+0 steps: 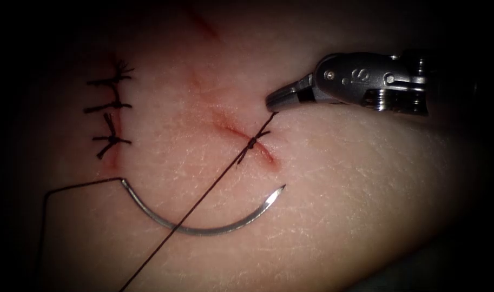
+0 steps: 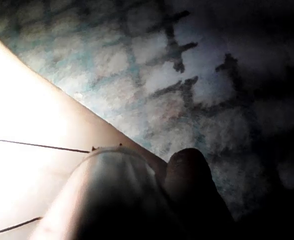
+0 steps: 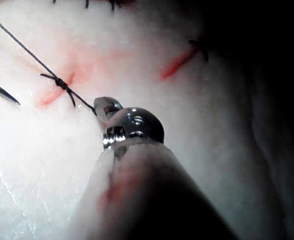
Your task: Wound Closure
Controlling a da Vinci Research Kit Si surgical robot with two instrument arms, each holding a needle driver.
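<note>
Just right of the red diagonal cut in the pale pork tissue, the right arm's steel needle driver gripped the dark thread above its knot; the curved steel needle lay free below-left.

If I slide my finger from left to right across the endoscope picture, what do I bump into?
Finished stitches → needle lying free on the tissue → knot on the cut → right tool, gripping the thread.
</note>
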